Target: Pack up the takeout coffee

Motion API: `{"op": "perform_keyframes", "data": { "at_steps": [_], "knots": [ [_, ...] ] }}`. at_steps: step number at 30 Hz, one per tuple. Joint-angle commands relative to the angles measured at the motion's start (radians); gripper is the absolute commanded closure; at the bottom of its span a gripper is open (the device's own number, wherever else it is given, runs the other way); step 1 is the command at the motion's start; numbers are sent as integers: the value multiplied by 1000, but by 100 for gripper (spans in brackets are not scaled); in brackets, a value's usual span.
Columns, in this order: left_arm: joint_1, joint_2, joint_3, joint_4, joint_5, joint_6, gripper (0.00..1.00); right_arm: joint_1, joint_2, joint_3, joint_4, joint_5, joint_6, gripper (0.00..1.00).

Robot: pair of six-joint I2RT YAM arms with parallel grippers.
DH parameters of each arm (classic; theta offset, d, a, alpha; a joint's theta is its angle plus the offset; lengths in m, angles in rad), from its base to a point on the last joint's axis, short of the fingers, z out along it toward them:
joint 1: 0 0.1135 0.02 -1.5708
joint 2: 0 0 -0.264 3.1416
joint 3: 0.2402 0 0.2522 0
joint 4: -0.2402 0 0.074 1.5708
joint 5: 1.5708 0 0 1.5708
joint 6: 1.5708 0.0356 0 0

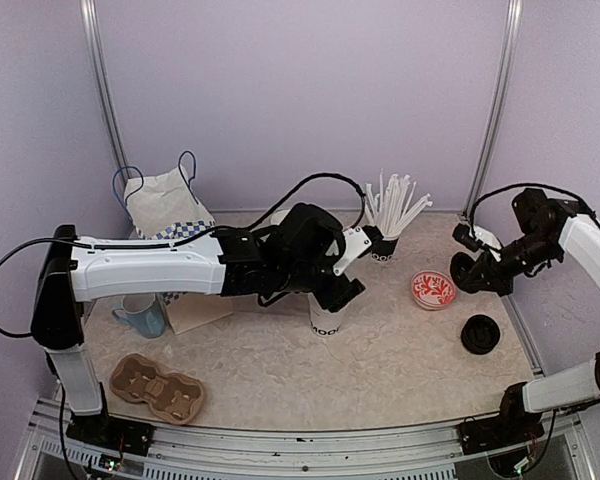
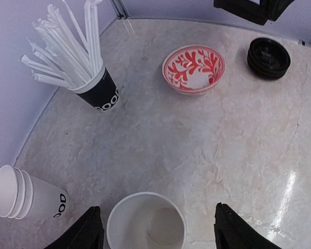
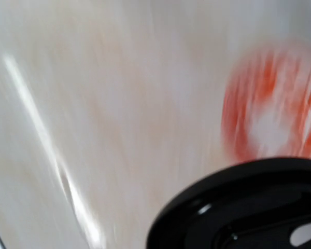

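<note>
A white takeout coffee cup (image 2: 146, 223) with black lettering stands upright and lidless mid-table (image 1: 325, 320). My left gripper (image 2: 158, 231) is open above it, with its fingers higher than the rim. In the left wrist view, more white takeout cups (image 2: 20, 194) stand nested at the left. My right gripper (image 1: 470, 272) hovers over the right of the table, shut on a round black lid (image 3: 249, 207). That lid fills the blurred right wrist view's lower right corner.
A stack of black lids (image 1: 480, 334) lies at the right, a red-patterned bowl (image 1: 434, 290) beside it. A black-banded cup of straws (image 1: 385, 245) stands at the back. A paper bag (image 1: 165, 205), a blue mug (image 1: 145, 315) and a cardboard cup carrier (image 1: 160, 388) are at the left.
</note>
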Motion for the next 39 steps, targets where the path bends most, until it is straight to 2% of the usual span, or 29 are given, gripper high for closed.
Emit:
{"op": "perform_keyframes", "data": {
  "at_steps": [1, 2, 3, 9, 15, 21, 30, 39],
  "knots": [
    [47, -131, -127, 409, 119, -53, 22, 36, 67, 185, -32, -442, -24, 100],
    [55, -149, -163, 483, 158, -82, 16, 72, 90, 232, -25, -501, -16, 100],
    [62, -161, -188, 552, 191, -92, 14, 97, 115, 264, -18, -551, -9, 100],
    [66, -192, -326, 987, 374, -121, 17, 241, 234, 405, -2, -723, 5, 100],
    [72, -161, -387, 1202, 498, -182, 18, 327, 273, 466, -13, -785, 3, 99],
    [75, -129, -409, 1265, 540, -191, 19, 373, 269, 471, -26, -812, 8, 98],
    [93, -86, -404, 1306, 512, -191, 16, 390, 257, 479, -28, -837, 26, 98],
    [111, -33, -363, 1291, 519, -226, 16, 399, 265, 483, -45, -852, 18, 97]
  ]
}}
